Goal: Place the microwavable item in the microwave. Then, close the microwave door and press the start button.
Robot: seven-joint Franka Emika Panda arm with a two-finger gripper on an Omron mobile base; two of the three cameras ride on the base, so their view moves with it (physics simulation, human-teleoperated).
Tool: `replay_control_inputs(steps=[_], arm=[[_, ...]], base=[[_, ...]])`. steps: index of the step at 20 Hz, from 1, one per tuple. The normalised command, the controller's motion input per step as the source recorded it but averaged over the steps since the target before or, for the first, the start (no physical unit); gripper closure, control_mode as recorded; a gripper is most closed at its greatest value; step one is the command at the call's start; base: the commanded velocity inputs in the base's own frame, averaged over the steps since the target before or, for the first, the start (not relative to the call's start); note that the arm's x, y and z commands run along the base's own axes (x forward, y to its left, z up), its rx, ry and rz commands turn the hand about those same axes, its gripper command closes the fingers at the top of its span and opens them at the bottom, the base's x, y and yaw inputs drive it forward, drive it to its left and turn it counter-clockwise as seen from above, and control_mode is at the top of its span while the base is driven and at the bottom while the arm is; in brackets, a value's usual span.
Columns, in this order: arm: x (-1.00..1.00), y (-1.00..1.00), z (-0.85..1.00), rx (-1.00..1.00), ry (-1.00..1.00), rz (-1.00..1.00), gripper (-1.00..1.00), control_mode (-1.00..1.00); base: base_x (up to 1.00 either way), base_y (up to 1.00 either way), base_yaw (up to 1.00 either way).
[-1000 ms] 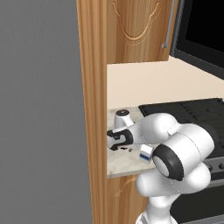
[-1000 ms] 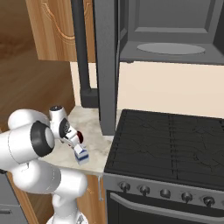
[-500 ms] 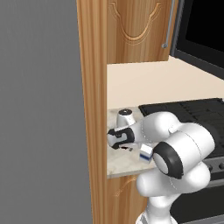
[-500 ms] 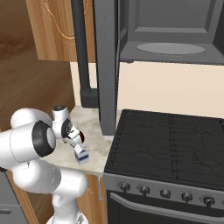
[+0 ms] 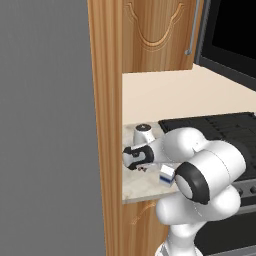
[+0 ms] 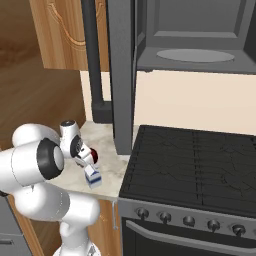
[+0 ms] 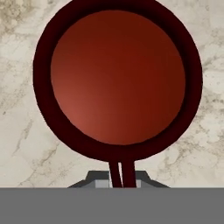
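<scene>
Beside the milk carton point(image 6: 92, 176) on the marble surface point(image 6: 111, 167), the gripper's fingers are at the dark red mug's point(image 7: 117, 76) handle; rigid, light, probably slick; hold the handle firmly.

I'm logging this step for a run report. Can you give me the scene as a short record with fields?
mug: dark red mug on the marble counter, close below the gripper
gripper: low over the mug; whether it is open or shut cannot be told
milk carton: white and blue milk carton on the counter beside the mug
microwave: open, cavity with pale turntable bare
microwave door: swung open
stove: black stove right of the counter
</scene>
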Motion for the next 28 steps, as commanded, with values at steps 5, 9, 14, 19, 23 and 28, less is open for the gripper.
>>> replay_control_inputs(steps=[5,9,14,19,23,28], arm=[[-0.11,0.00,0.29,-0.01,-0.04,0.00,1.00,-1.00],[-0.42,-0.05,0.72,-0.03,-0.17,0.00,1.00,-1.00],[-0.48,-0.17,0.83,-0.02,-0.14,0.00,1.00,-1.00],[-0.36,-0.26,0.98,-0.01,-0.11,0.00,1.00,-1.00],[-0.47,-0.21,1.00,0.00,-0.06,0.01,1.00,-1.00],[-0.71,-0.11,1.00,0.00,0.00,0.00,1.00,-1.00]], base=[[0.00,0.00,0.00],[0.00,0.00,0.00],[0.00,0.00,0.00],[0.00,0.00,0.00],[0.00,0.00,0.00],[0.00,0.00,0.00]])
